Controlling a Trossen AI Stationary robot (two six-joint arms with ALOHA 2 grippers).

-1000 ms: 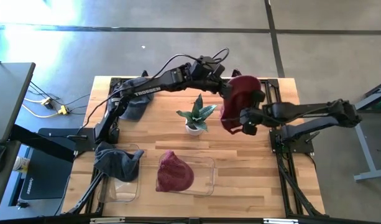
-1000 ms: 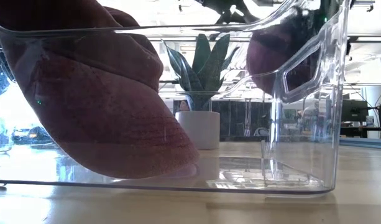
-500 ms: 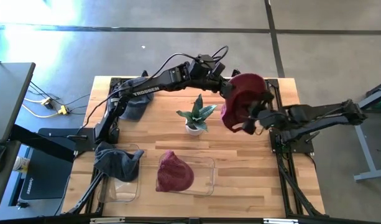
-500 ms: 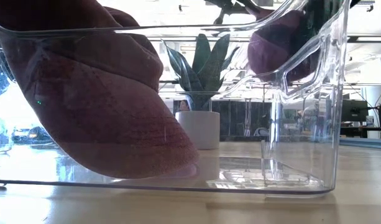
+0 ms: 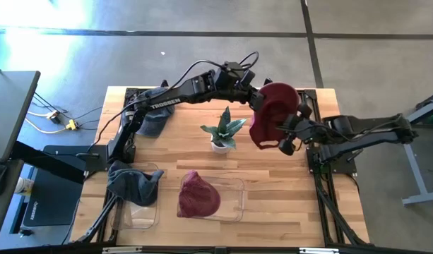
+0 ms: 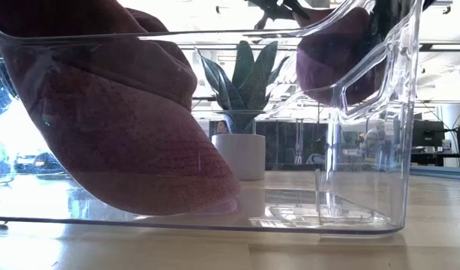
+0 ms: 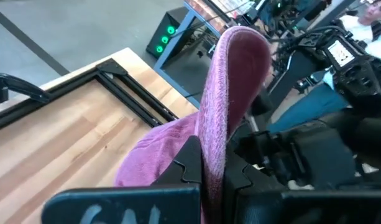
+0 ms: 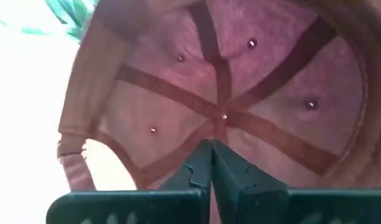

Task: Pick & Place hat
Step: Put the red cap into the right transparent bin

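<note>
A maroon hat [image 5: 274, 109] hangs in the air over the table's far right, its hollow inside [image 8: 240, 93] turned toward my right arm. My left gripper [image 5: 257, 101] reaches across from the left and is shut on it. My right gripper [image 5: 280, 139], shut, stands just beside the hat on its right and near side, and its shut fingers [image 8: 212, 155] point into the hollow. The low view shows the hat [image 6: 338, 52] high up, behind the clear bin's wall. My left gripper pinches the hat's rim [image 7: 210, 146] between its two fingers, coming nearly level from the table's left. The hat's edge runs up from between the fingers, and the hat is lifted clear of the table. My right gripper's shut tips stand before the hat's lining [image 8: 222, 118]; I cannot tell whether they touch it.
A potted plant [image 5: 223, 132] stands mid-table, left of the held hat. A clear bin [image 5: 234, 201] at the near edge holds a second maroon hat [image 5: 197, 196]. A grey hat [image 5: 131, 182] lies over a smaller clear bin, and a dark hat [image 5: 154, 121] lies far left.
My right gripper has drawn back a little from the hat toward the table's right edge, risen slightly and rolled about its own line, staying shut. The hat has stayed in my left gripper, swaying slightly.
</note>
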